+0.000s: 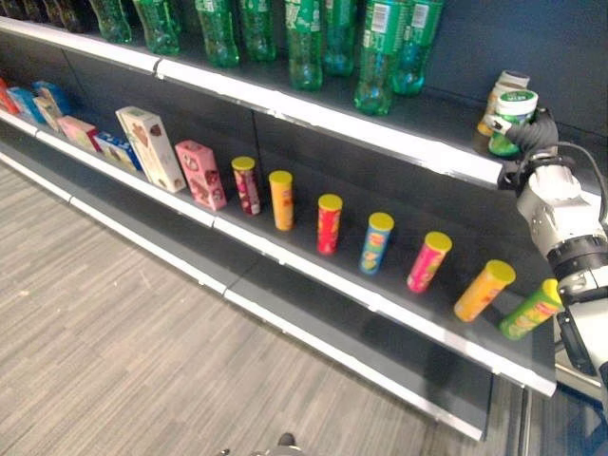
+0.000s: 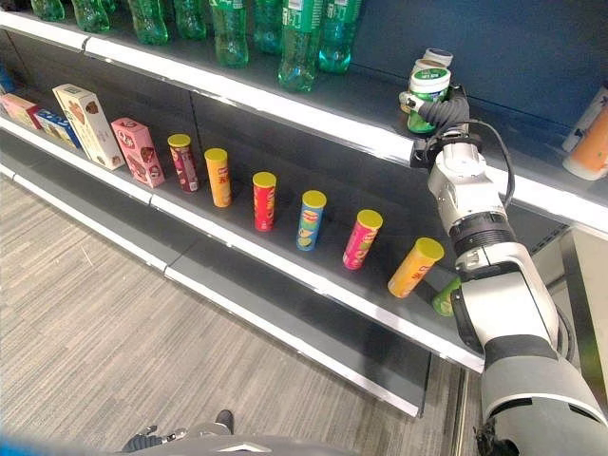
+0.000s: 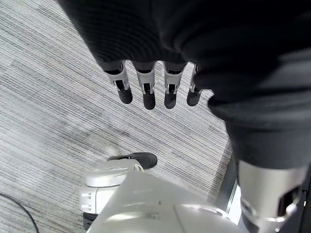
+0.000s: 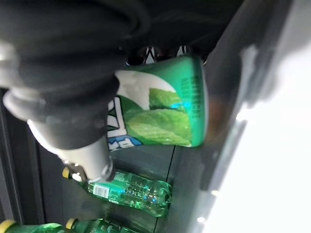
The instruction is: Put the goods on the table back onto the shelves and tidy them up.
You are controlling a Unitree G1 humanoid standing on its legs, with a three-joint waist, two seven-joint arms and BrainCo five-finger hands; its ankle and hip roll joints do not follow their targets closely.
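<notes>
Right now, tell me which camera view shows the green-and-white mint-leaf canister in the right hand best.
The right wrist view: the green-and-white mint-leaf canister shows large there, held in the right hand, leaf print plain. Both eye views show it small on the upper dark shelf, partly covered by the hand, beside a second similar canister.

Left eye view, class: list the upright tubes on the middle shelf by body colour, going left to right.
Dark red tube → orange tube → red tube → blue tube → pink tube → orange-yellow tube → green tube.

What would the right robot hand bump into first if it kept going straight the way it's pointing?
Probably the beige can standing just behind the green can that the right robot hand holds on the upper shelf, though depth is hard to judge.
</notes>
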